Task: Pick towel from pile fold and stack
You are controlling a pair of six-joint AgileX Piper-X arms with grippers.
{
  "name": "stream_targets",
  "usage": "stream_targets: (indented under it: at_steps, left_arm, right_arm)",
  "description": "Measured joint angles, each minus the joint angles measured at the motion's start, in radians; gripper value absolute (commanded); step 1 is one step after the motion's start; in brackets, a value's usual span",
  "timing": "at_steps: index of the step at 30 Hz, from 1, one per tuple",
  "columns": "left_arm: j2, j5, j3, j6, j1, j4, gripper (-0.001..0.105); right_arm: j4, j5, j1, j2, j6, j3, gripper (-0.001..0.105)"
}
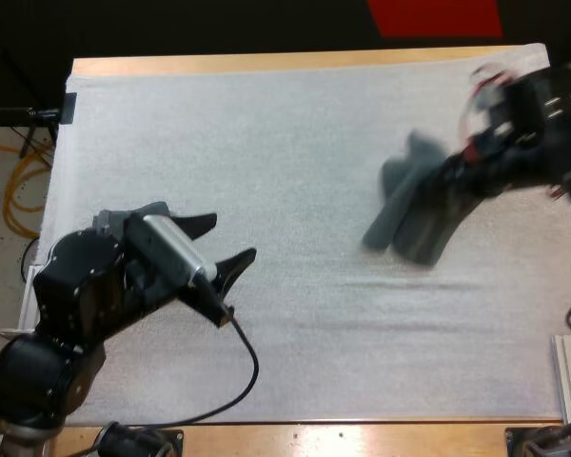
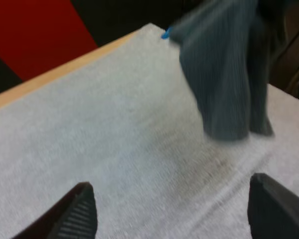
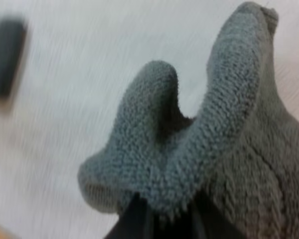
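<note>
Dangling from the pinching right hand [image 1: 460, 168], the grey-green towel [image 1: 417, 217] looks crumpled; left hand [image 1: 230, 238] spread wide.

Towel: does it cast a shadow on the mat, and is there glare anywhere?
Left wrist view: a faint dull patch on the mat just below the towel, a soft shadow. High view: even light, no glare on the mat. Right wrist view: the towel's inner fold is dark.

White mat [image 1: 295, 143] on wooden table [image 1: 266, 63]; metal rail [image 1: 569, 376] at near right corner
</note>
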Motion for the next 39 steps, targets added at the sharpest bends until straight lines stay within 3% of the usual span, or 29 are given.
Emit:
stream_targets:
  at_steps: [5, 10, 17, 20, 21, 22, 24, 27, 31, 34, 39]
  left_arm:
    - [-0.010, 0.000, -0.002, 0.000, 0.000, 0.068, 0.062]
    - [-0.010, 0.000, -0.002, 0.000, 0.000, 0.071, 0.062]
    - [-0.010, 0.000, -0.002, 0.003, 0.000, 0.069, 0.062]
    - [-0.010, 0.000, -0.002, 0.003, 0.000, 0.067, 0.062]
    - [-0.010, 0.000, -0.002, 0.003, 0.000, 0.066, 0.062]
    - [-0.010, 0.000, -0.002, 0.003, 0.000, 0.066, 0.062]
    - [-0.010, 0.000, -0.002, 0.006, 0.000, 0.066, 0.062]
    - [-0.010, 0.000, -0.002, 0.008, 0.000, 0.066, 0.062]
    - [-0.010, 0.000, -0.002, 0.015, 0.000, 0.066, 0.062]
    - [-0.010, 0.000, -0.002, 0.020, 0.000, 0.066, 0.062]
    - [-0.010, 0.000, 0.002, 0.021, 0.000, 0.067, 0.062]
  right_arm:
    - [-0.031, -0.002, 0.143, 0.001, -0.008, 0.163, 0.000]
    - [-0.229, -0.004, 0.213, 0.062, 0.001, 0.302, 0.000]
    - [-0.541, 0.085, 0.214, 0.284, 0.105, 0.324, 0.003]
    - [-0.615, 0.089, 0.204, 0.365, 0.151, 0.276, 0.029]
    - [-0.622, 0.092, 0.199, 0.386, 0.158, 0.245, 0.057]
    - [-0.621, 0.100, 0.195, 0.395, 0.158, 0.216, 0.073]
    - [-0.627, 0.143, 0.186, 0.400, 0.150, 0.166, 0.087]
    - [-0.606, 0.202, 0.169, 0.397, 0.150, 0.083, 0.087]
    - [-0.481, 0.218, 0.160, 0.386, 0.143, 0.007, 0.074]
    - [-0.372, 0.218, 0.165, 0.354, 0.138, 0.005, 0.064]
    - [-0.252, 0.218, 0.174, 0.280, 0.135, 0.032, 0.063]
